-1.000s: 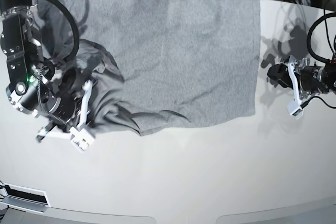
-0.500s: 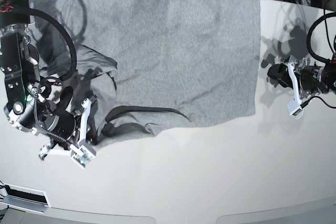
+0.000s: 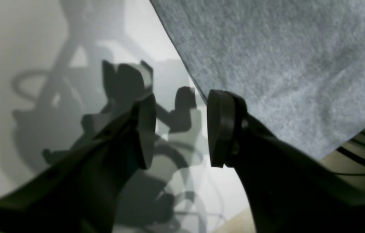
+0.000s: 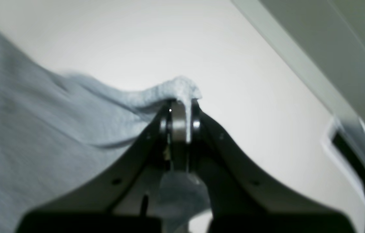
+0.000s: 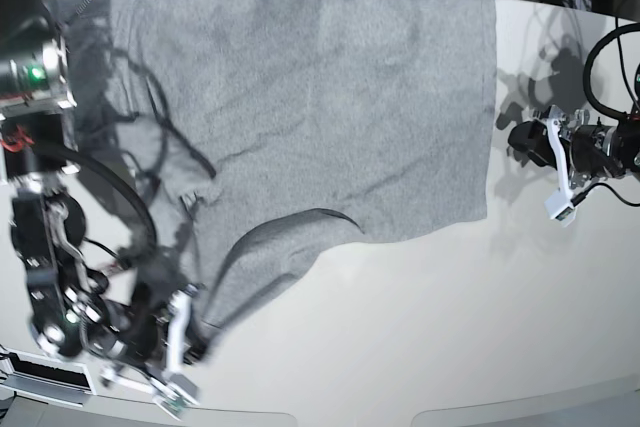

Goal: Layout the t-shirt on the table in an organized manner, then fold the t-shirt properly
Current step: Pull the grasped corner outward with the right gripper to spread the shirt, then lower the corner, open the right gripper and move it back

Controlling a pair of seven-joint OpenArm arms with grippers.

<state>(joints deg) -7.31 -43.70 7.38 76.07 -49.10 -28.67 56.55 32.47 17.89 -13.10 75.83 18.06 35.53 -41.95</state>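
T-shirt (image 5: 320, 107): one; table (image 5: 420, 327): one; tools: two.

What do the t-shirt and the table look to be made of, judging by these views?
The t-shirt: soft heathered grey knit, probably cotton jersey; flecked matte surface, and it puckers where the right gripper pinches it. The table: hard, smooth matte white top, maybe laminate or plastic; the open left gripper casts soft-edged shadows on it.
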